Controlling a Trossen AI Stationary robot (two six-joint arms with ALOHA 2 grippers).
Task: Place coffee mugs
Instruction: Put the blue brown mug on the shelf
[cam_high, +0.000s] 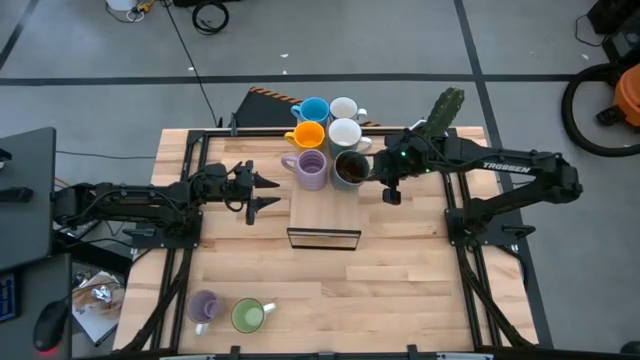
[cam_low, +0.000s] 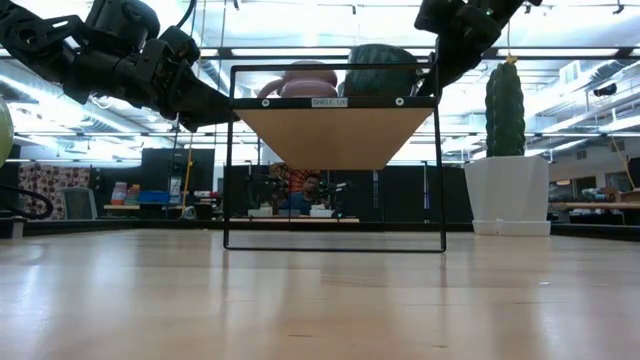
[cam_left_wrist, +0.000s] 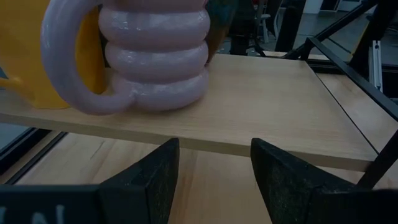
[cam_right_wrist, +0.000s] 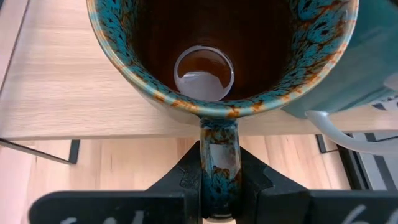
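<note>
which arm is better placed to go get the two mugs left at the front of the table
Left, probably. Its pincer is open and empty beside the shelf, and the lavender mug and green mug sit on its side of the table. The right pincer is shut on the dark mug's handle.

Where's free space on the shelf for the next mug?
The shelf is bare on its front half, from the lavender mug and dark brown mug to the front edge. The back is crowded with mugs. The right gripper grips the brown mug's handle; the left gripper waits open at the shelf's left.
</note>
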